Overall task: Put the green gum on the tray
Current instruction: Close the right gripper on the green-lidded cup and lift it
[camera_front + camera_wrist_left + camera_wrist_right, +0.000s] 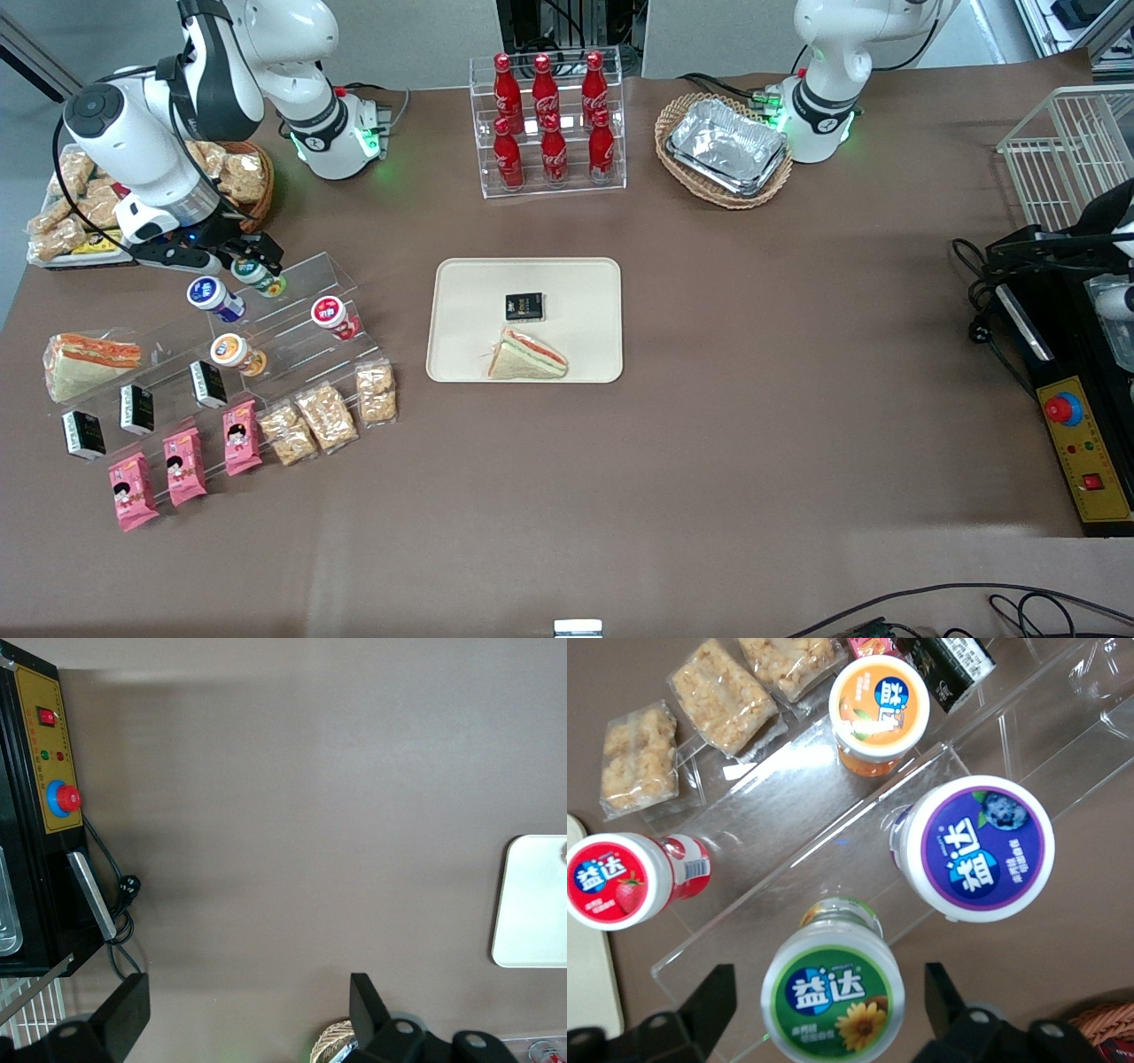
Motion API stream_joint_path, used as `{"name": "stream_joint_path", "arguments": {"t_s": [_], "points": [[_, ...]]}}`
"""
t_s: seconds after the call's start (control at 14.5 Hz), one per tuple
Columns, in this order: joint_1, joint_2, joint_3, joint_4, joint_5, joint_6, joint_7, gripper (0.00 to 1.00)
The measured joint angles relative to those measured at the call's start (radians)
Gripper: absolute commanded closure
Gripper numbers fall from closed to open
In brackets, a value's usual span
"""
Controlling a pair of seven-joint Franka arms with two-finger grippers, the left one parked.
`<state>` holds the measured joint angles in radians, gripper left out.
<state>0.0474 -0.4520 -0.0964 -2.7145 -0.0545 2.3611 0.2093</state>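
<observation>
Your gripper hangs with its fingers spread to either side of the green gum, not touching it. The gum stands on the top step of the clear stand, close beside the blue-lidded canister. The tray sits mid-desk, its bare edges around a sandwich.

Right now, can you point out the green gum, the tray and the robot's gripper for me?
green gum (833, 996): right wrist view, on its lid.
tray (469, 292): front view, on its bare floor.
gripper (829, 1005): right wrist view, open, straddling the green gum.
</observation>
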Motion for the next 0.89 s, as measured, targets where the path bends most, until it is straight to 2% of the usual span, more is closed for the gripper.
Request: {"name": "stream_joint_path", "arguments": {"t_s": [0.07, 0.34, 0.89], "points": [[0.0, 0.002, 0.0, 0.0, 0.0, 0.001, 0.0, 0.36], [0.0, 0.007, -0.001, 0.0, 0.0, 0.003, 0.006, 0.48], [0.0, 0.007, -0.001, 0.012, 0.0, -0.004, 0.059, 0.49]]}}
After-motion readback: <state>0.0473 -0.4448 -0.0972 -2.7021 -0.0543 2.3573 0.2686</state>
